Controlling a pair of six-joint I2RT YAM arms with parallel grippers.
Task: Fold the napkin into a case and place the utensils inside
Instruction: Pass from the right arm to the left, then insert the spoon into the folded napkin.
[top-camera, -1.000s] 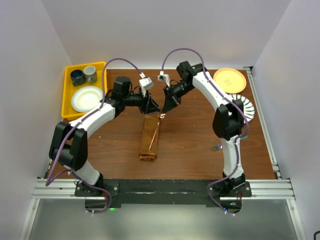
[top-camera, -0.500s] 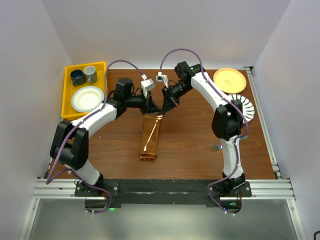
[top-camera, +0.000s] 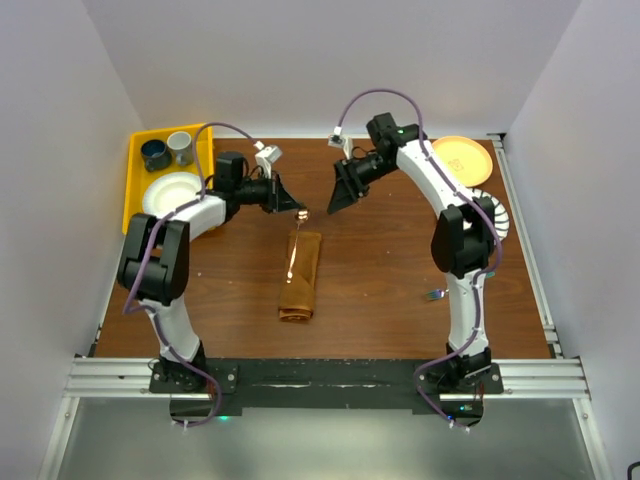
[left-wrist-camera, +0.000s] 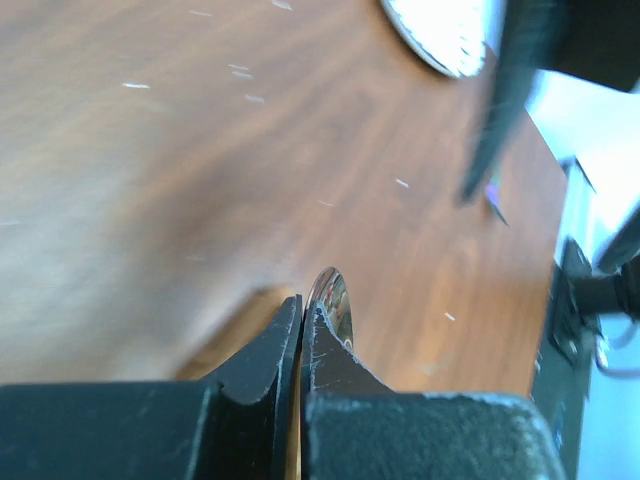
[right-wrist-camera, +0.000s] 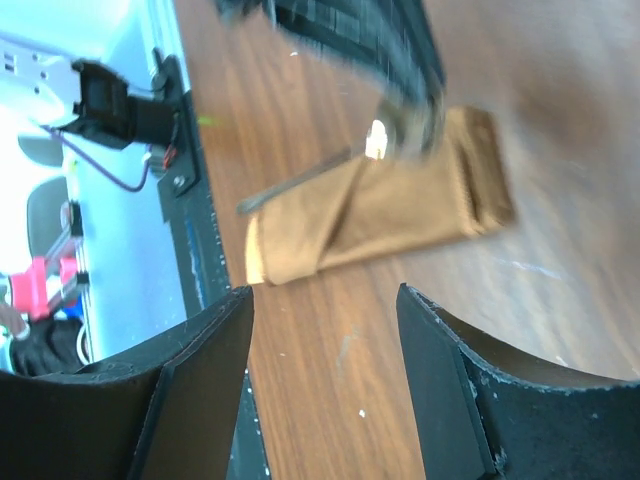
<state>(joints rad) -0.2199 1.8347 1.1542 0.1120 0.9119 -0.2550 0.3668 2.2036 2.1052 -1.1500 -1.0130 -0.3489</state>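
Now your left gripper (top-camera: 298, 209) pinches the spoon (top-camera: 294, 250) by its bowl, handle trailing nearward along the case (top-camera: 301, 288); your right gripper (top-camera: 334, 205) hangs open.

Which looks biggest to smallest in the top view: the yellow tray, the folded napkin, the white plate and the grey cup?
yellow tray
folded napkin and white plate, too close to rank
grey cup

Left pincer (top-camera: 296, 208) clamped, right pincer (right-wrist-camera: 325, 300) spread
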